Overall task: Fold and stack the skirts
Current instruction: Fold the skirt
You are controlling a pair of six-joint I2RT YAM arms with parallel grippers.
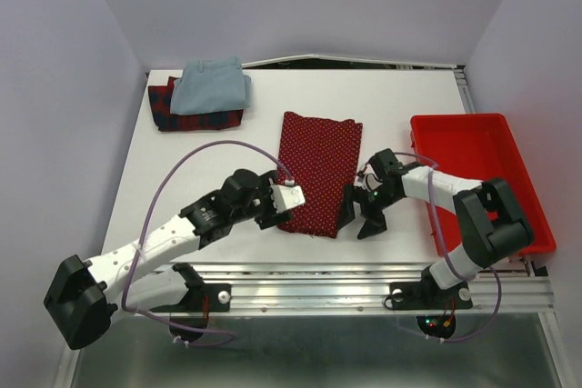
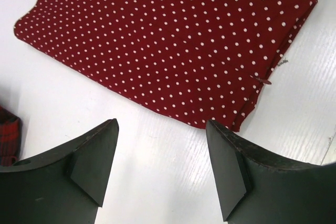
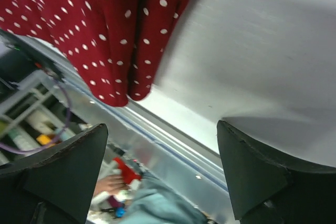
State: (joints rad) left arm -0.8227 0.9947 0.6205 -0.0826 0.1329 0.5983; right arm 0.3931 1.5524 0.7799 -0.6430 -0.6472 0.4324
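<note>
Left gripper (image 2: pixel 161 129) and right gripper (image 3: pixel 161 127) gape empty by the limp, light dotted skirt (image 1: pixel 318 173) (it should sag), probably best pinched at its 6 o'clock corners.

The dotted skirt (image 1: pixel 318 173) lies flat in the middle of the bench (image 1: pixel 205 165) and reaches almost to the near edge, so it covers the central path. On its left, bare bench runs as far as the left edge. The left hand (image 2: pixel 161 127) stands there with fingers wide apart, just short of the cloth's near left corner. The far left corner is taken by the pale blue skirt (image 1: pixel 211 86), which lies on the plaid skirt (image 1: pixel 195 121). Along the right edge the red tray (image 1: pixel 473 170) blocks the way. The narrow strip between tray and cloth is filled by the right hand (image 1: pixel 358 220), also spread, and the right arm (image 1: pixel 427 184). The far right corner is bare.
</note>
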